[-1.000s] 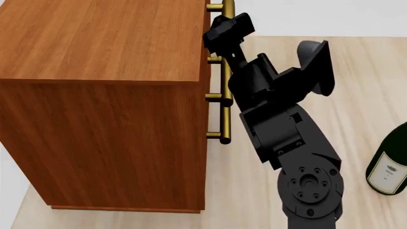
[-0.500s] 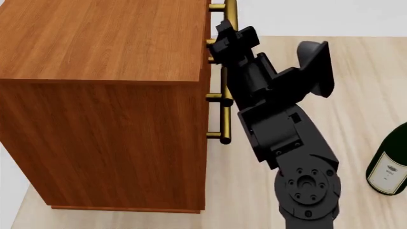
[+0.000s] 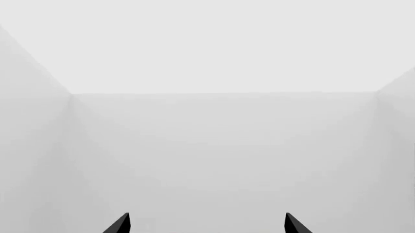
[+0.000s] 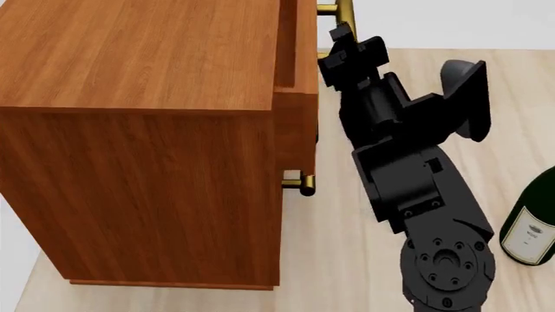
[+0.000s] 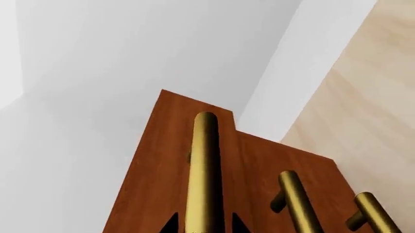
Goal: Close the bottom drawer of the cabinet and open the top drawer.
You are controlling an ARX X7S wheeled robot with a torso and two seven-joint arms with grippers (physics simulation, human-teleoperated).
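Observation:
The reddish-brown cabinet [image 4: 139,58] fills the left of the head view. Its top drawer [image 4: 297,97] juts out of the front toward the right. My right gripper [image 4: 345,36] is shut on that drawer's brass bar handle [image 5: 204,165], with one black fingertip [image 5: 170,224] on each side of the bar. The bottom drawer's handle [image 5: 372,213] shows beside the middle one [image 5: 295,199]. From the head, only one lower handle end [image 4: 300,184] shows, close to the cabinet front. My left gripper [image 3: 205,224] is open and faces bare white walls.
A green wine bottle [image 4: 531,227] with a white label stands on the pale wood floor at the right edge of the head view. My right arm [image 4: 416,188] stretches from the lower right up to the drawer handle. White wall lies behind the cabinet.
The top drawer has slid out of the cabinet to the right, with my right gripper on its handle. My right arm has shifted right with it.

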